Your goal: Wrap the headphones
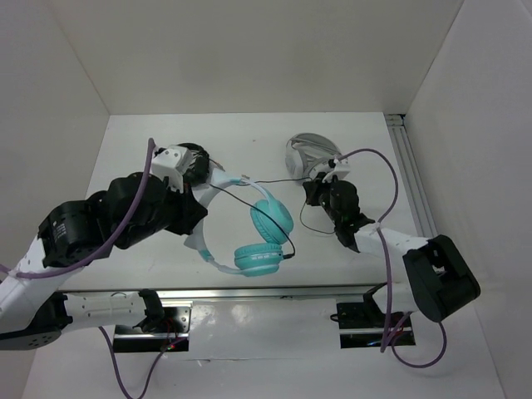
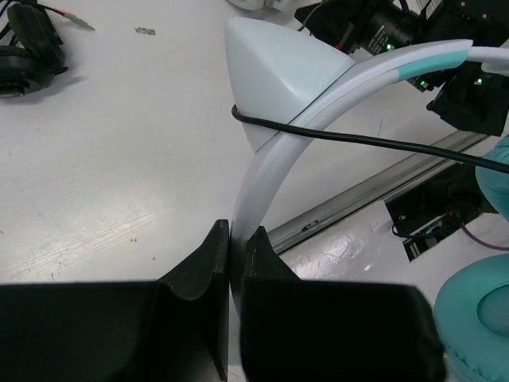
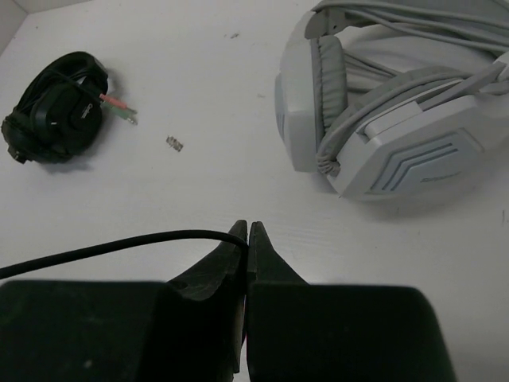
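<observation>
Item: the headphones [image 1: 262, 237], teal-cupped, are held in mid-air between the two arms, with the pale headband [image 2: 270, 167] arching from the cups up toward 10 o'clock. The left gripper [image 2: 231, 239] is pinching that headband edge-on, its jaws closed tight on the band. The right gripper [image 3: 248, 235], at roughly 2 o'clock from the cups, is pinching the thin black cable [image 2: 382, 146] with its jaws fully closed on it. The cable is running from the headband out toward 3 o'clock, crossing the band near its top. It is judged that the wrap is turning on this line: the left arm is anchoring the band while the right arm is carrying the free length around it. The overhead view is showing both grips and slack looping by the lower cup. The left wrist view is showing the cable lying across the band. The right wrist view is showing the white and grey headphones [image 3: 398, 119] at 1 o'clock and the black headphones [image 3: 56, 119] at 10 o'clock, both resting apart on the surface [image 1: 249, 141].
</observation>
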Robot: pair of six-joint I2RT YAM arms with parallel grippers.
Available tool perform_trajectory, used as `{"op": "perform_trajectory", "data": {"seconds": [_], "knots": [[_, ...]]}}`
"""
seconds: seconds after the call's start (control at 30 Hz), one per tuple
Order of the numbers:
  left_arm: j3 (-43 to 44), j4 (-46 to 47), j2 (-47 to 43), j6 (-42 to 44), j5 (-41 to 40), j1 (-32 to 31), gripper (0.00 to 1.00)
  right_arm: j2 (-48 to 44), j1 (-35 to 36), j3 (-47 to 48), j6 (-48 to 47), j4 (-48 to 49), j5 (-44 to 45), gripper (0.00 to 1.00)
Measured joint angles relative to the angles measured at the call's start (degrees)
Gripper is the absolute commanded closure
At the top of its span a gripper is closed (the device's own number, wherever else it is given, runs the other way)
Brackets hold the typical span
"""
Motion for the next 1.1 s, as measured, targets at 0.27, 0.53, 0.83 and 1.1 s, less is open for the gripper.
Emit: {"op": "perform_trajectory", "data": {"seconds": [0.27,0.53,0.83,1.1], "knots": [[-3.13,0.76,2.84,1.92,7.06,0.04,1.00,-2.58,-6.88,1.01,0.26,-4.39,-1.49,1.00],[-11.65,1.60,2.64,3.56,11.63,0.04,1.00,-4.09,-13.35,4.81,1.73,-8.22,-5.49,1.00],[-14.36,2.54,1.22,4.83,14.08,0.04,1.00,-4.50,-14.10,8.96,2.58,-9.99,-8.37,1.00],[-17.27,2.29,1.14,4.59,13.27,0.07,1.00,-7.93,-17.31,9.49,2.99,-11.78,-8.46,1.00]]}}
